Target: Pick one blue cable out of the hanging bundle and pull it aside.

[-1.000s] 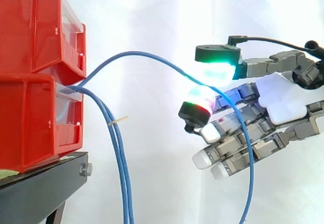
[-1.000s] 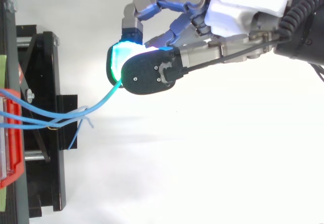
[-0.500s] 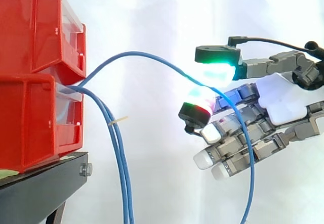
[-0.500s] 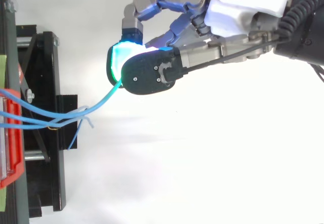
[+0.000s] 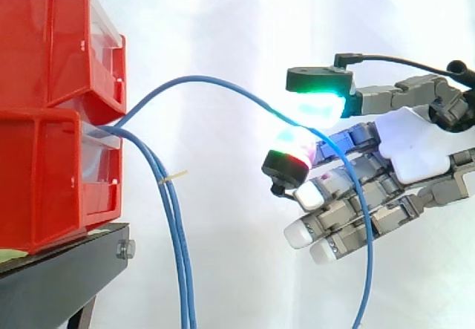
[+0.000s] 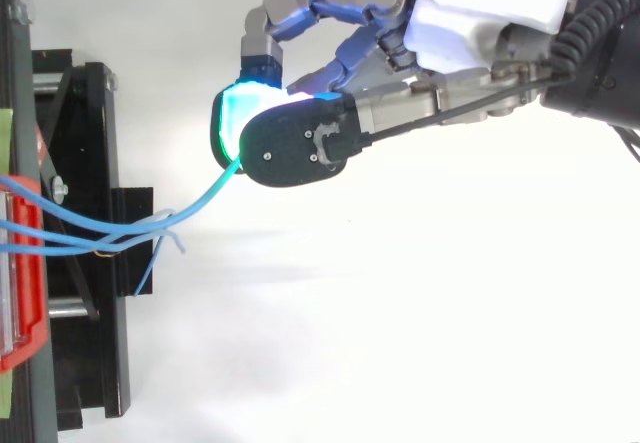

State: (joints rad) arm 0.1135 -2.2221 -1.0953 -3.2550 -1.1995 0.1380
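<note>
So the hand (image 5: pixel 415 151) is hanging out to the right of the red bins (image 5: pixel 44 121), well clear of them. It's pinching one blue cable (image 5: pixel 215 82) between two glowing fingers (image 5: pixel 319 95), a green-lit pad on top and a red-and-green one pressing up from underneath. The rest of the fingers are just curling loosely below, not gripping anything as far as I can tell.

The cable is coming out of the front of the lower bin and arcing up and over to the pinch. Then it's dropping down in front of the lower fingers and off the bottom of the side view. From above it's running as a pale blue line (image 6: pixel 205 195) from the bin edge out to the glowing pads. That soft arc is telling me there's slack in it, so nothing is being yanked inside the bin.

The other two cables (image 5: pixel 177 240) are dangling straight down together just beside the black stand (image 5: pixel 59 269), with a little yellowish tie (image 5: pixel 177 174) sticking out. The wide gap between them and the pinched one is why I'm calling the separation pretty much done. Pinching with just the pads makes sense for something this thin. The main risk I'm seeing is the cable slipping through the pads if the hand pulls further.
</note>
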